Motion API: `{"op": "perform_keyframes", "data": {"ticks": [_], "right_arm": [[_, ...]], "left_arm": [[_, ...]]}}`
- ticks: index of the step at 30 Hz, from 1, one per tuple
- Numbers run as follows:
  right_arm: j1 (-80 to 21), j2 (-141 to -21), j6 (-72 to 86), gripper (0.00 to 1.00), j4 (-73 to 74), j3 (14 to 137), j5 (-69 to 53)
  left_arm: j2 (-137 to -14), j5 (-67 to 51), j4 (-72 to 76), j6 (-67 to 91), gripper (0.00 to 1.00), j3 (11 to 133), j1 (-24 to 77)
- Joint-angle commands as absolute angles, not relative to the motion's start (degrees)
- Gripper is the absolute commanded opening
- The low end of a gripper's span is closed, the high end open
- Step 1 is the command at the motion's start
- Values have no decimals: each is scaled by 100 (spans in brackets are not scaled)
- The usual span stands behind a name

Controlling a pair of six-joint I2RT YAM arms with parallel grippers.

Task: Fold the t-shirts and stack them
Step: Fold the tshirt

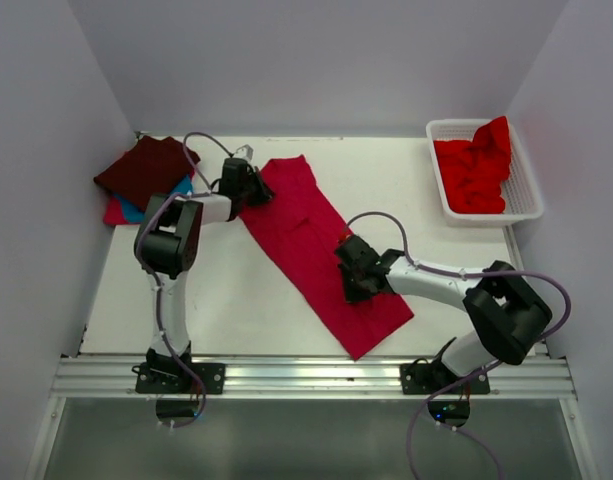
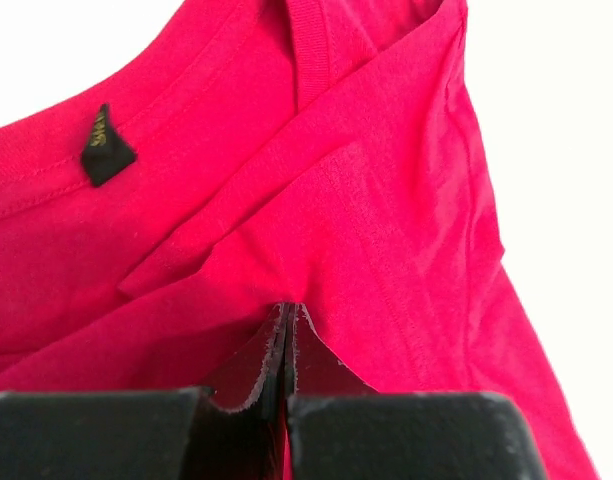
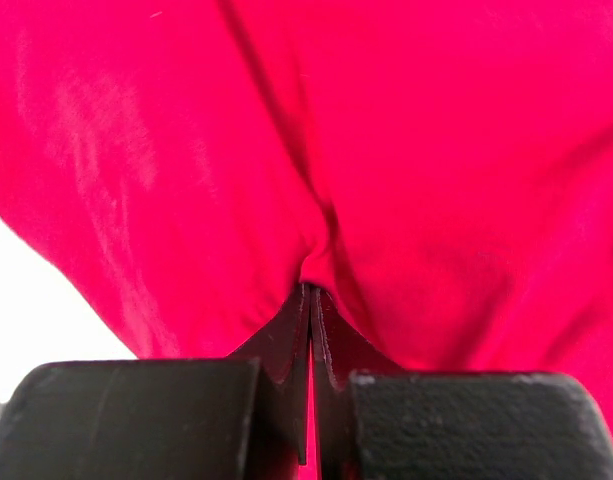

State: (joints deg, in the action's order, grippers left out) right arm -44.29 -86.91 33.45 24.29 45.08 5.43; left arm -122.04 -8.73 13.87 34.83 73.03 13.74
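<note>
A crimson-pink t-shirt (image 1: pixel 311 245) lies folded into a long strip, running diagonally from the back middle of the table to the front. My left gripper (image 1: pixel 254 190) is shut on its collar end; the cloth (image 2: pixel 316 200) puckers at the fingertips, and a black neck label (image 2: pixel 107 148) shows. My right gripper (image 1: pixel 352 270) is shut midway across the strip near the hem end, and the cloth (image 3: pixel 316 140) bunches into the closed jaws. Folded dark maroon (image 1: pixel 146 168), teal blue (image 1: pixel 182 188) and pink-red (image 1: pixel 116 211) shirts are stacked at the back left.
A white lattice basket (image 1: pixel 526 190) at the back right holds a crumpled bright red shirt (image 1: pixel 476 170). White walls close in on the left, back and right. A metal rail (image 1: pixel 306 378) runs along the near edge.
</note>
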Motion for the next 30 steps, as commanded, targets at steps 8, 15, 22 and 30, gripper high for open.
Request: {"op": "perform_keyframes", "data": {"ticks": [8, 15, 22, 30], "right_arm": [[-5457, -9149, 3867, 0, 2417, 4552, 141], [-5774, -9237, 3929, 0, 2479, 4825, 281], [-5915, -9237, 3920, 0, 2628, 5106, 413], [-6012, -9325, 3841, 0, 2321, 5265, 431]], "left_arm": [[-13561, -2926, 2249, 4403, 0, 8507, 1371], [-14386, -3541, 2662, 4990, 0, 9439, 1362], [-15108, -3885, 3023, 5581, 0, 10458, 1362], [-15233, -4245, 3664, 5915, 0, 11074, 1336]]}}
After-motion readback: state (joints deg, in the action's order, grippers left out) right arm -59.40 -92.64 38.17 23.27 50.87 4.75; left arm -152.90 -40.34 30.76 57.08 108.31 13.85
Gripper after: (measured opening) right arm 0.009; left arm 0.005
